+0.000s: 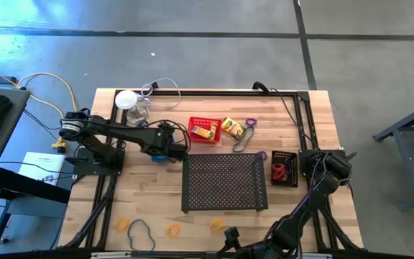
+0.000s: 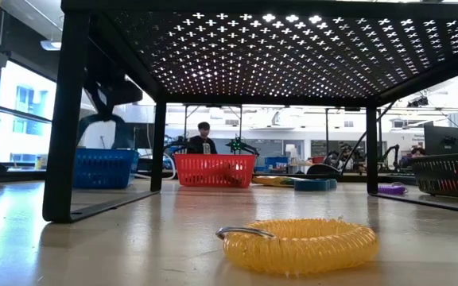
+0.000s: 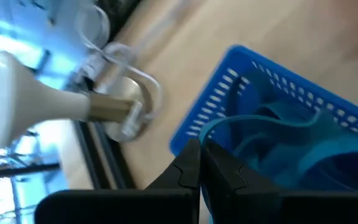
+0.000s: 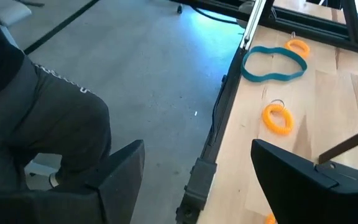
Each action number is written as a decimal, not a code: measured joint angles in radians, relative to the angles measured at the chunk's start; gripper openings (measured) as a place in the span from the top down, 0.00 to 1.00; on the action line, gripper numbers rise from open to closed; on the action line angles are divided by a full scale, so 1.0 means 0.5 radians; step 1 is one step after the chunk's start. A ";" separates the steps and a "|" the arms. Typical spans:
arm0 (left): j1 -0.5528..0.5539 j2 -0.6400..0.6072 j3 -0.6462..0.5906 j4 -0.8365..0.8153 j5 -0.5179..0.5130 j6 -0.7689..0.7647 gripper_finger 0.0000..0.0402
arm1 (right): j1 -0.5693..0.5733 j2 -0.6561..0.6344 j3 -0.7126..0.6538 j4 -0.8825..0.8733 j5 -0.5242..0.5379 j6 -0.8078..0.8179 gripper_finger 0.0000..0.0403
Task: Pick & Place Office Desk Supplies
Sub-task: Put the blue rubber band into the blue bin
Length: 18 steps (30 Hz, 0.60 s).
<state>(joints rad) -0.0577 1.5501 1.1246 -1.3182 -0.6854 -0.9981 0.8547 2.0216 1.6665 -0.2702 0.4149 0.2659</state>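
Wooden table (image 1: 307,119), both arms over it. Large black perforated tray (image 1: 225,181) sits mid-table on legs. Left arm reaches across the left half; left gripper (image 3: 201,163) hangs over the blue basket (image 3: 278,134), fingers pressed together, pinching the edge of a blue band (image 3: 272,124) that lies inside the basket. Right gripper (image 4: 197,171) waits past the table's near edge, fingers wide apart, nothing between them. Red basket (image 1: 204,130) beyond the tray, yellow crayon box (image 1: 232,128) just beside it. Black basket (image 1: 284,168) right of the tray. Yellow coil loop (image 2: 299,244) on the wood near the front edge
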 joint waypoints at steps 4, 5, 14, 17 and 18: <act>0.024 0.000 -0.003 0.165 0.160 0.095 1.00 | 0.000 0.000 0.000 0.034 0.001 -0.007 0.30; 0.019 0.000 -0.003 0.188 0.189 0.113 1.00 | 0.000 0.000 0.000 0.034 0.002 -0.007 0.30; 0.180 0.000 -0.004 0.179 0.582 -0.028 1.00 | 0.000 0.000 0.000 0.041 -0.012 0.006 0.30; 0.259 0.000 -0.006 0.177 0.594 -0.129 1.00 | 0.000 0.000 0.000 0.040 -0.071 0.006 0.30; 0.290 0.000 -0.006 0.177 0.597 -0.159 1.00 | 0.000 0.000 0.000 0.040 -0.097 0.006 0.30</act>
<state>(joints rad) 0.0874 1.5501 1.1217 -1.2297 -0.3870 -1.0775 0.8547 2.0216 1.6665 -0.2501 0.3665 0.2691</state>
